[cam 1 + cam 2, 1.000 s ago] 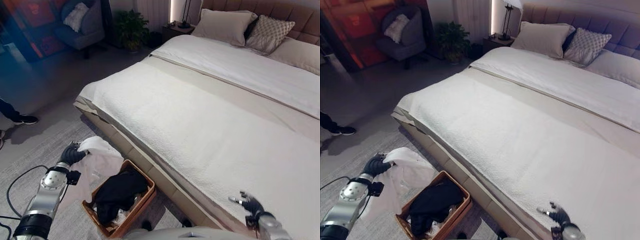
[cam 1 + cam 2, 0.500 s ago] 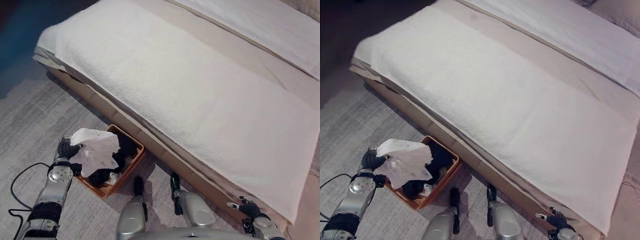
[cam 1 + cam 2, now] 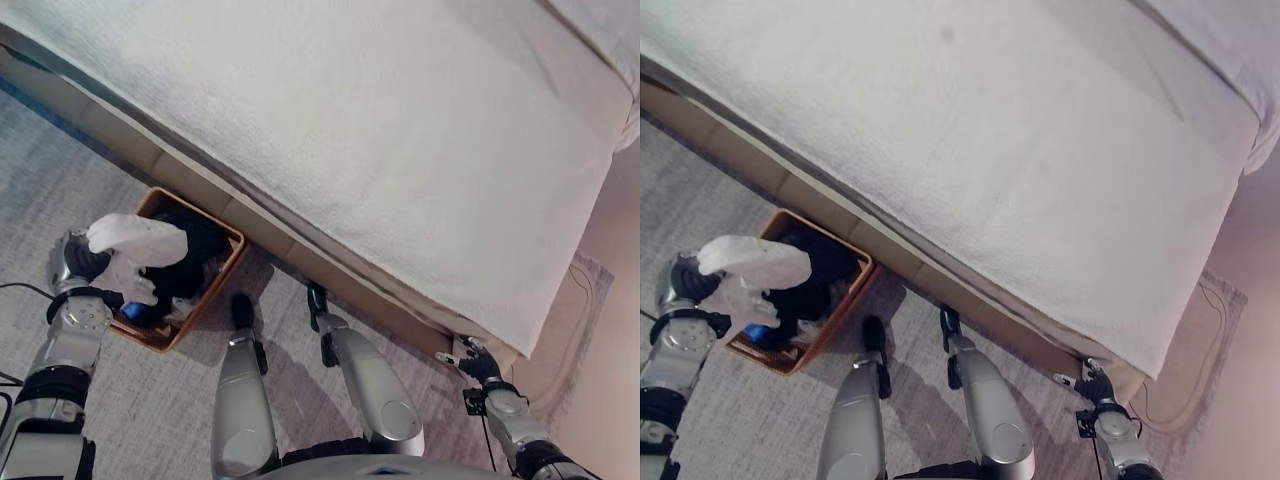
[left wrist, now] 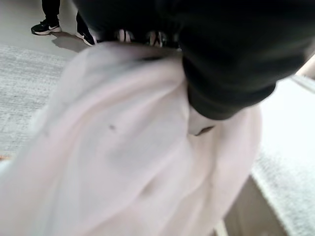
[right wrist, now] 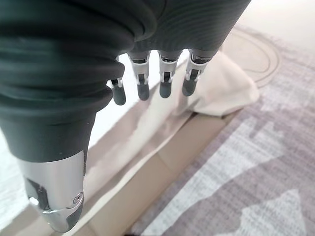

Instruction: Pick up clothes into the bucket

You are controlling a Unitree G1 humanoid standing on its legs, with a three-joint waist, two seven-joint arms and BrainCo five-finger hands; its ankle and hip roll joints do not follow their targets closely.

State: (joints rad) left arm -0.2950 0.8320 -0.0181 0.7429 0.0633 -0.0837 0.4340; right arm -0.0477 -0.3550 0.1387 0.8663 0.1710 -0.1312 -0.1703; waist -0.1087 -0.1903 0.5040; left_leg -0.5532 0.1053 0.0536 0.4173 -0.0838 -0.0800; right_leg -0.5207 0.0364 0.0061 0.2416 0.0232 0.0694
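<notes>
Camera tipped further down than half a second ago, so the bed fills the top. Left hand still clutches the white cloth over the basket, above black clothes. Its fingers are buried in cloth. Right hand hangs by the bed corner, fingers straight, holding nothing.

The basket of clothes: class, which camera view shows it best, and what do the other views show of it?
The left eye view: the brown basket sits whole beside the bed, dark clothes inside, the white garment in the left hand over it. The right eye view shows much the same. The left wrist view shows the garment close up, not the basket.
</notes>
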